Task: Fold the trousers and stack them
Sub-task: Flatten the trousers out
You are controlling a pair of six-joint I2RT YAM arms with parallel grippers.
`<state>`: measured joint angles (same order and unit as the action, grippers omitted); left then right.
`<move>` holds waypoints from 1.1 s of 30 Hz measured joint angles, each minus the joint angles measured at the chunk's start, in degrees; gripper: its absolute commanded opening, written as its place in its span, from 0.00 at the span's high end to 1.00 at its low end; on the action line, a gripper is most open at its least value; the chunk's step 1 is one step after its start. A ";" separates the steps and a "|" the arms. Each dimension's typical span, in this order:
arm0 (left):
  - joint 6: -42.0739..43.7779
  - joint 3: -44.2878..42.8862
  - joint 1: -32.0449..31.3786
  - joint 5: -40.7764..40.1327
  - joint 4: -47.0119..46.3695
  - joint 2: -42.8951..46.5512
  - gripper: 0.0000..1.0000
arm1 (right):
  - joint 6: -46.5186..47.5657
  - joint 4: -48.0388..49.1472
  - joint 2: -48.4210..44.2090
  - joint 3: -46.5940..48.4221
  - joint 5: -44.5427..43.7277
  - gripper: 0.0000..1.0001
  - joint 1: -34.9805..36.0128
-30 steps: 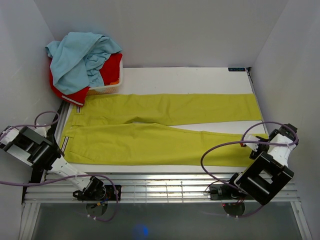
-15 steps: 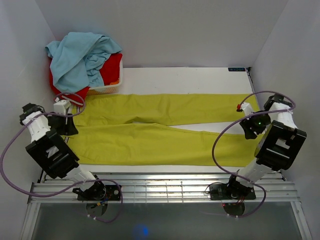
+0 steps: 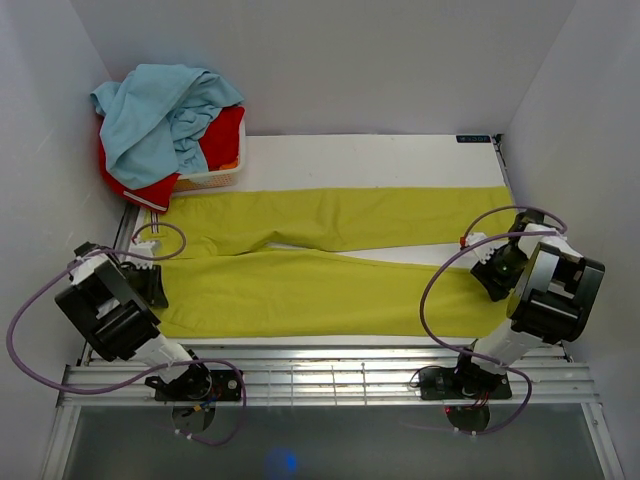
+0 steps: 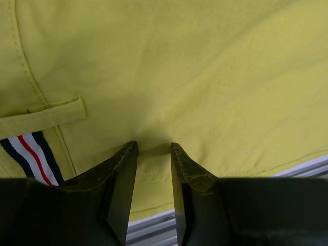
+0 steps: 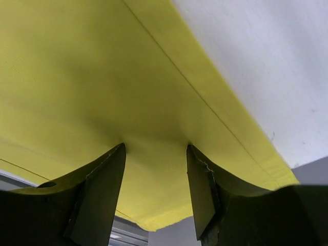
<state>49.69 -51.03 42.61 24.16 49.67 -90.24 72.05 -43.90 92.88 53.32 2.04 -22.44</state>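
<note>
The yellow-green trousers (image 3: 320, 285) lie flat across the table, waistband at the left, both legs running right. My left gripper (image 3: 150, 285) is down on the near waistband corner. In the left wrist view its jaws (image 4: 152, 148) stand a little apart, tips pressed into the cloth (image 4: 205, 77), with the striped label (image 4: 28, 156) and a belt loop (image 4: 46, 115) just to the left. My right gripper (image 3: 495, 270) is down on the near leg's hem end. In the right wrist view its jaws (image 5: 156, 148) are open, tips pressed on the cloth (image 5: 102, 77).
A basket (image 3: 215, 178) at the back left holds a light blue garment (image 3: 160, 115) and a red garment (image 3: 225, 135). White tabletop (image 3: 370, 160) shows behind the trousers. A slatted metal rail (image 3: 320, 370) runs along the near edge. White walls close in both sides.
Both arms have swung in from the sides and come down onto the trousers: the left at the waistband, the right at the near leg's hem. The near leg's cloth has shifted slightly.
</note>
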 measured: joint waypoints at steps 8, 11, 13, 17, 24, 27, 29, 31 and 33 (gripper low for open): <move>2.29 -17.40 4.90 2.38 11.45 -4.26 0.40 | -1.68 -8.81 4.31 21.90 6.43 0.43 -1.38; 0.22 -29.90 2.45 6.84 12.92 -7.89 0.40 | -6.14 -9.01 9.49 36.57 10.40 0.44 0.98; -1.07 -36.52 -0.63 9.49 13.29 -10.27 0.42 | -8.76 -9.16 13.11 44.06 12.48 0.44 3.02; -2.75 -45.20 -7.37 15.85 13.62 -16.48 0.45 | -13.16 -9.84 22.10 55.82 13.70 0.45 6.67; -16.46 -39.15 -16.57 21.05 -2.14 -22.08 0.48 | -20.81 -6.58 31.67 58.18 13.46 0.51 9.25; -22.58 -35.82 -19.50 18.80 -8.50 -23.45 0.49 | -23.34 -3.58 31.82 53.72 12.17 0.53 9.84; -26.27 -36.28 -21.22 17.35 -12.02 -25.99 0.50 | -24.57 -2.36 32.92 52.24 10.99 0.54 10.10; -30.10 -37.66 -22.01 14.99 -14.40 -29.27 0.48 | -25.27 -1.11 34.67 51.87 9.64 0.55 10.21; -33.92 -38.34 -21.64 12.74 -17.07 -32.15 0.46 | -25.42 -0.09 36.26 51.25 8.35 0.56 10.27</move>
<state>15.77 -89.36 20.97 36.91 32.60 -122.39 46.63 -43.99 129.14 104.57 10.39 -12.16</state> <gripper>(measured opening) 0.521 0.449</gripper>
